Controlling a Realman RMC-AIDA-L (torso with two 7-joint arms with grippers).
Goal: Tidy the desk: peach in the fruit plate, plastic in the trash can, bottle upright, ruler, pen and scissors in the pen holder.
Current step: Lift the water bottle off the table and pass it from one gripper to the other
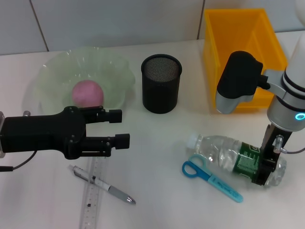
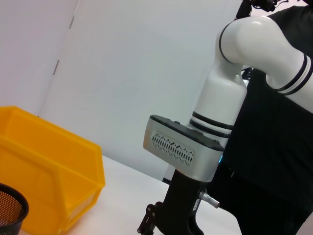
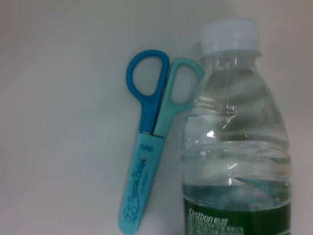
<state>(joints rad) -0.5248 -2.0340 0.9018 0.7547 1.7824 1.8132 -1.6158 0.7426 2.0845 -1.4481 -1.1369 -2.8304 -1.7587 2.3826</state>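
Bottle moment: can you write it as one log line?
bottle: lying, right claw around base | peach: in plate | left claw: open, idle

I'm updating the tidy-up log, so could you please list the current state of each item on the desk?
peach: in the fruit plate
bottle: lying on its side, capped
scissors: closed, flat on the desk beside the bottle
pen: lying on the desk
ruler: lying flat, crossed with the pen
pen holder: upright
left end effector: open, holding nothing
right end effector: at the bottle's base
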